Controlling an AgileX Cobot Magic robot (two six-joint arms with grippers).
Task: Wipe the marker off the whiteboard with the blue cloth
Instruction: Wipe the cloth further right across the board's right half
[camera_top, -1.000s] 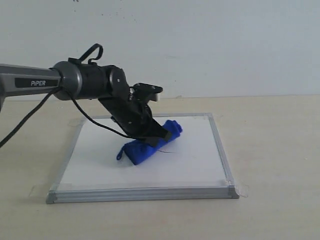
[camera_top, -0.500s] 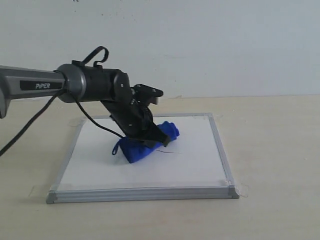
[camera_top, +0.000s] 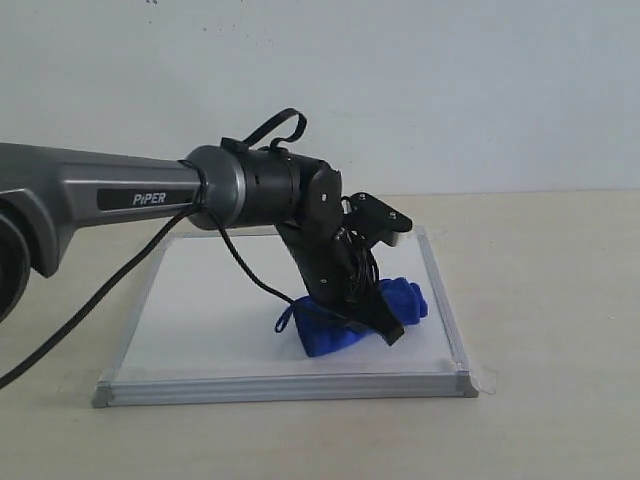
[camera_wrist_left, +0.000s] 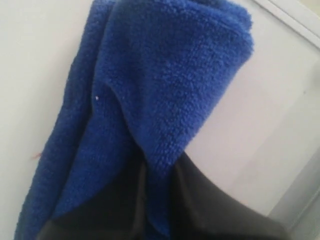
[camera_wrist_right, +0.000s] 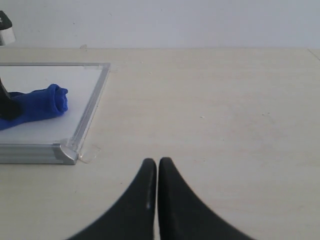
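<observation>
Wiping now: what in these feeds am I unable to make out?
- Marker line: the exterior view shows no red on the whiteboard, but the blue cloth and left gripper cover a patch; anything under them is hidden.
- Left wrist view: cloth fills about half the frame, fingers are a dark blur; a reddish speck beside the cloth is too small to identify.
- Right wrist view: most of the board is cut off by the frame edge.
</observation>
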